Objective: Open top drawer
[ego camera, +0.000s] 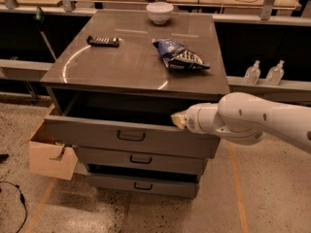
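The top drawer of the grey cabinet stands pulled out, its flat grey front showing a dark wire handle at centre and a dark interior behind it. My white arm reaches in from the right. My gripper sits at the drawer's upper front edge, right of the handle, its tip at the rim of the open drawer. Two shorter drawer fronts lie below; the lowest one also sticks out a little.
On the cabinet top lie a white bowl, a dark flat bar and a blue snack bag. A light cardboard box stands left of the cabinet. Two clear bottles stand on a shelf at right.
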Controlling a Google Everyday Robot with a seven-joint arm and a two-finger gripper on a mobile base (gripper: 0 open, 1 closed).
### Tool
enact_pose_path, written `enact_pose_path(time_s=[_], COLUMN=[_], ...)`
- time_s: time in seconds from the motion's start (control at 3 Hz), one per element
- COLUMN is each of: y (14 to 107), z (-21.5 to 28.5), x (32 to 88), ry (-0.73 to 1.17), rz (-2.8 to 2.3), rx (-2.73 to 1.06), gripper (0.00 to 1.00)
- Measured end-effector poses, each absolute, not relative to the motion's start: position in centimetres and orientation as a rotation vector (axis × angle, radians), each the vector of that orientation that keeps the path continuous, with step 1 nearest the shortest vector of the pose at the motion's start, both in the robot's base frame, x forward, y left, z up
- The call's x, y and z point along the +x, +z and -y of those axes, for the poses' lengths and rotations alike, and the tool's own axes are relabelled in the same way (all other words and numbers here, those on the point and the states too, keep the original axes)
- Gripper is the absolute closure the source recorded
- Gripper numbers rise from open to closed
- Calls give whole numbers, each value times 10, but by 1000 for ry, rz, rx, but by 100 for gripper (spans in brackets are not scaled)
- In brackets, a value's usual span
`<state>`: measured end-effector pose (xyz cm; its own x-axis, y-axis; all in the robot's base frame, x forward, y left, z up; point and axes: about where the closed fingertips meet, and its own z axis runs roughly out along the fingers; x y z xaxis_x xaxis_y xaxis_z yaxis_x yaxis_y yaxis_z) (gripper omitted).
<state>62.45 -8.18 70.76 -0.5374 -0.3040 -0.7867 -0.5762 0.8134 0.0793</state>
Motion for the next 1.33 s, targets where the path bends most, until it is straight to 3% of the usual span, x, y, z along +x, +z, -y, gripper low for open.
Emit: enact_pose_path(time_s=[1.33], y=[687], z=[97], x=[593], ry=[524], rz=[-2340], rx=[-753], gripper=[100])
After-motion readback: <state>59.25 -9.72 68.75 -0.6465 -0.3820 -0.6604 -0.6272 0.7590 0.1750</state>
